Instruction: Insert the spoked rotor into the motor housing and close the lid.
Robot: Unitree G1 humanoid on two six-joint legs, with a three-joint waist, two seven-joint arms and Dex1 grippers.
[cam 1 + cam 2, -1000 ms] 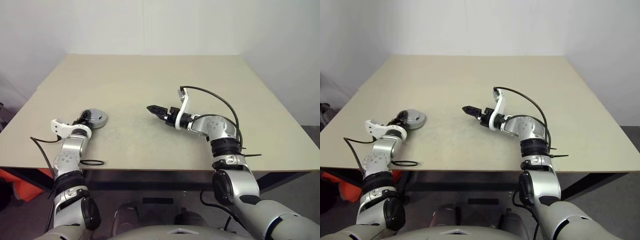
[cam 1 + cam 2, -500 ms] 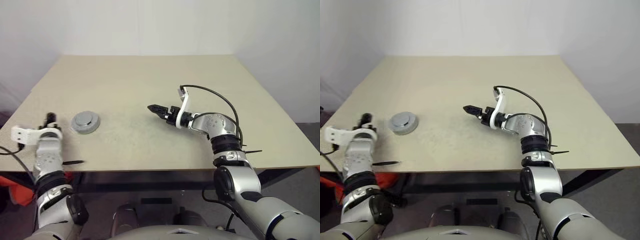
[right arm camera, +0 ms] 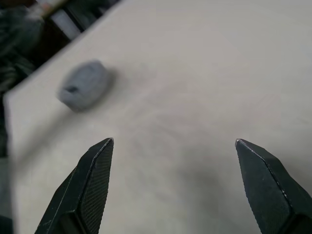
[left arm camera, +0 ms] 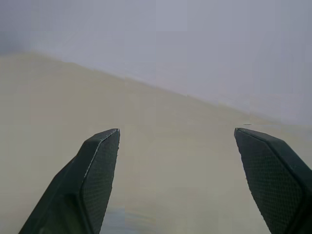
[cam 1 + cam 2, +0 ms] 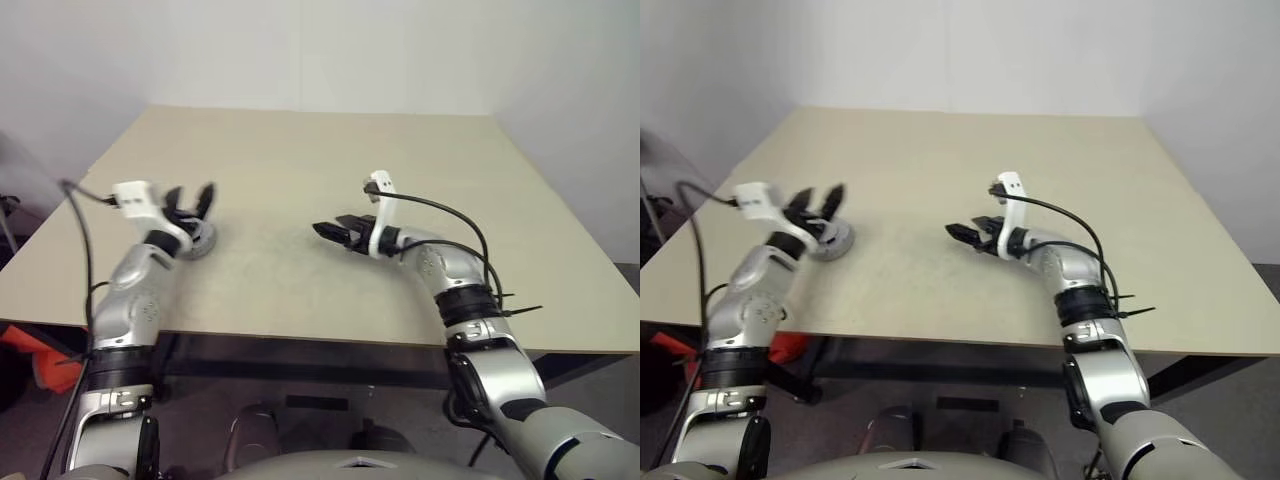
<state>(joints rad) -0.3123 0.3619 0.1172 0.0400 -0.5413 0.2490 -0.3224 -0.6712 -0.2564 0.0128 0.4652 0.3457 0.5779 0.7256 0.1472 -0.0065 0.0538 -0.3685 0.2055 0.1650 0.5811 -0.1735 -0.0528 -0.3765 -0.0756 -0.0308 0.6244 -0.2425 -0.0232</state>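
Observation:
The grey round lid (image 5: 200, 243) with its small central hub lies flat on the left side of the table, also seen as a thick grey puck (image 3: 84, 85). Whether the motor housing sits under it I cannot tell. The spoked rotor is hidden. My left gripper (image 5: 190, 198) hovers just above and slightly behind the lid, open, with nothing between its fingers (image 4: 95, 180). My right gripper (image 5: 331, 228) is at the table's middle, pointing left toward the lid from well apart, open and empty, its fingers (image 3: 90, 187) spread wide.
The beige table (image 5: 300, 160) stretches away to a white wall behind. Its front edge (image 5: 330, 345) runs just below both arms. A black cable (image 5: 440, 210) loops over my right wrist.
My left arm swung out to the left off the lid, then came back and rose above it, with the gripper opening wider. My right gripper rolled and shifted slightly right. The camera view also shifted.

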